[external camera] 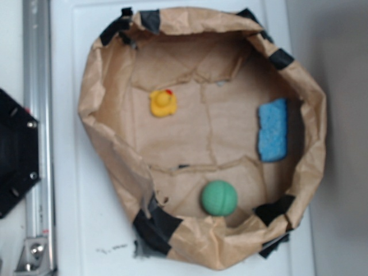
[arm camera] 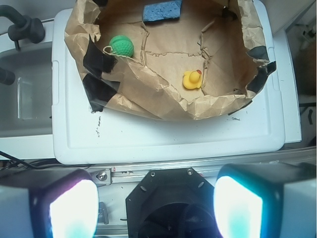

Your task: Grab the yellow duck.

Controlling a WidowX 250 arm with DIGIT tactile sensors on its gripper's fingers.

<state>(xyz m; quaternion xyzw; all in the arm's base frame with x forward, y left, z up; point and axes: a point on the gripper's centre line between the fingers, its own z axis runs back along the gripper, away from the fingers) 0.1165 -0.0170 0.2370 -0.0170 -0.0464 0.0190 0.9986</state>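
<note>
Right now my gripper (arm camera: pixel 156 210) sits at the bottom of the wrist frame, jaws spread wide and empty. Well above it, the yellow duck (arm camera: pixel 192 80) lies right of centre inside the brown paper basin (arm camera: pixel 163 106), apart from the green ball (arm camera: pixel 121 45) and blue sponge (arm camera: pixel 162 11).

Crinkled paper bag (external camera: pixel 115 155) (matt, taped)

Yellow duck (external camera: pixel 163 103) upper left inside paper basin (external camera: pixel 92 103); green ball (external camera: pixel 218 198), blue sponge (external camera: pixel 272 130) apart.
</note>
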